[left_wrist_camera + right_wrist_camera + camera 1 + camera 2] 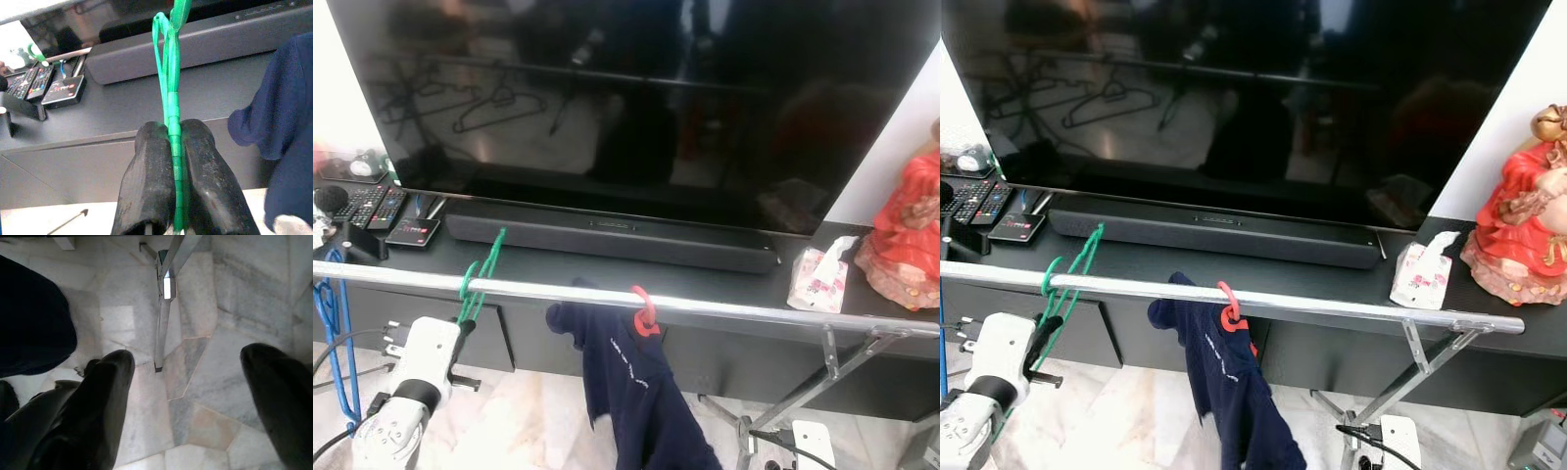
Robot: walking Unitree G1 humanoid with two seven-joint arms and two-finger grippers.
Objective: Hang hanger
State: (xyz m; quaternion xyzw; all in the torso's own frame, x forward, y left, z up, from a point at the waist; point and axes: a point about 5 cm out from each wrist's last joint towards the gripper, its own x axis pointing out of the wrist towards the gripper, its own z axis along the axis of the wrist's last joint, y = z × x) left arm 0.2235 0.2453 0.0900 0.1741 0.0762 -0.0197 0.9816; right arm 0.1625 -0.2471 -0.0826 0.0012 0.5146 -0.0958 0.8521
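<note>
Dominating the black cabinet (724, 279): television (636, 98), soundbar (607, 240) below it. Silver drying rail (724, 308), spanning the front, carries navy garment (641, 392) on red hanger (644, 313). Green hanger (481, 274): hook draped over the rail's left part, lower wire pinched between the left gripper (175, 161) fingers, clenched upon it. Right gripper (188, 382): fingers spread wide above marble floor (220, 357).

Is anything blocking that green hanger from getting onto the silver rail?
Nothing visible does. The left gripper is shut on the green hanger, whose hook already curls over the silver rail. The nearest thing, a red hanger carrying a navy garment, hangs well to the side.
</note>
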